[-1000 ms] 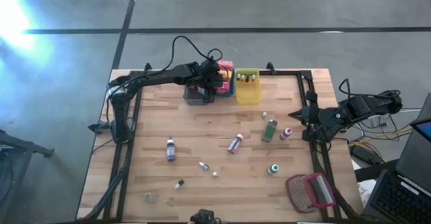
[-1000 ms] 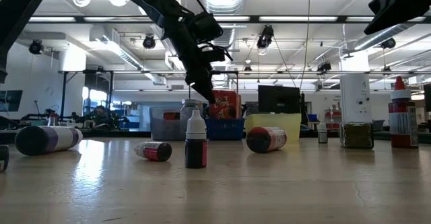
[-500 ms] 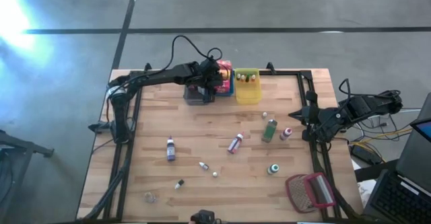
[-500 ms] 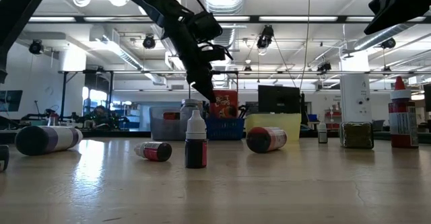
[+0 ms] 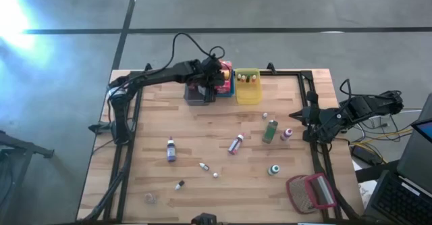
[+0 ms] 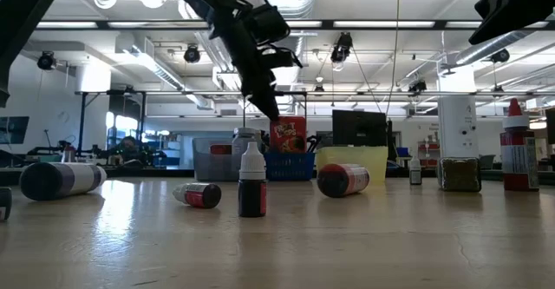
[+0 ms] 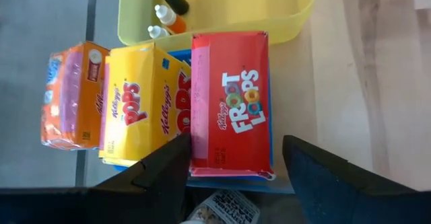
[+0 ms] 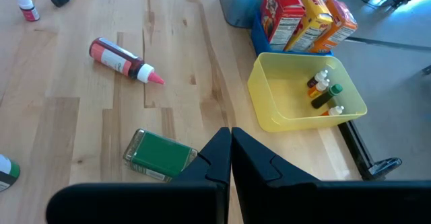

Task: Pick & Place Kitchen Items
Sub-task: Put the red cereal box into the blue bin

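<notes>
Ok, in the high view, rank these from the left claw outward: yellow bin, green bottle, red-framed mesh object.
1. Yellow bin, just beside the left claw at the table's far edge.
2. Green bottle, mid-table toward the right arm.
3. Red-framed mesh object, near right corner.

The Froot Loops box (image 7: 231, 103), the Corn Pops box (image 7: 145, 103) and a third cereal box (image 7: 69, 96) stand side by side in one bin (image 5: 231, 90), between two other bins (image 5: 248, 94) (image 5: 196, 98) at the table's (image 5: 216, 144) far edge; the bin on the right holds small bottles (image 8: 322, 89).
</notes>
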Controlling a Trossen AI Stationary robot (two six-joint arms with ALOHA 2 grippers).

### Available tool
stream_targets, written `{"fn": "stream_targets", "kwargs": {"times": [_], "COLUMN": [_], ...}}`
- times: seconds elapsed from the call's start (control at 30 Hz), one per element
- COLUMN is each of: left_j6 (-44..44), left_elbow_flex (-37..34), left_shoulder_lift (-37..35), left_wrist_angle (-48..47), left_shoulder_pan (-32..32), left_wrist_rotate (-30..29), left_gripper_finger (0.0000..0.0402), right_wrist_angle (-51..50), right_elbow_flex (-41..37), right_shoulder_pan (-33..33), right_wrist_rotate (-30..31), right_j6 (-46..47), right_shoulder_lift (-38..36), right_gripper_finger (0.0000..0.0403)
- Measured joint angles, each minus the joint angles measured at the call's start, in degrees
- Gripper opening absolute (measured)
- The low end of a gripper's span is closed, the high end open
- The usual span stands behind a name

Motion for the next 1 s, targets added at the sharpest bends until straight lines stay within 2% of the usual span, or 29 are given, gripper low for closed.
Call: {"fn": "stream_targets", "kwargs": {"times": [0.3, 0.7, 0.83, 1.0], "left_j6": [0.0, -0.2, -0.3, -1.0], "left_elbow_flex": [5.6, 5.9, 5.9, 5.9], "left_shoulder_lift": [-0.1, 0.2, 0.2, 0.2], "left_wrist_angle": [-5.4, -5.7, -5.3, -5.3], "left_shoulder_pan": [-1.1, -2.4, -2.7, -2.6], "left_wrist_rotate": [-1.5, -1.4, -0.9, 0.1], "left_gripper_finger": [0.0241, 0.0232, 0.0205, 0.0138], "right_wrist_angle": [0.0, 0.0, 0.0, 0.0], "right_elbow_flex": [0.0, 0.0, 0.0, 0.0], "right_shoulder_pan": [0.0, 0.0, 0.0, 0.0], "right_wrist_rotate": [0.0, 0.0, 0.0, 0.0], "right_j6": [0.0, 0.0, 0.0, 0.0], "right_shoulder_lift": [0.0, 0.0, 0.0, 0.0], "right_gripper_finger": [0.0008, 0.0008, 0.0008, 0.0008]}}
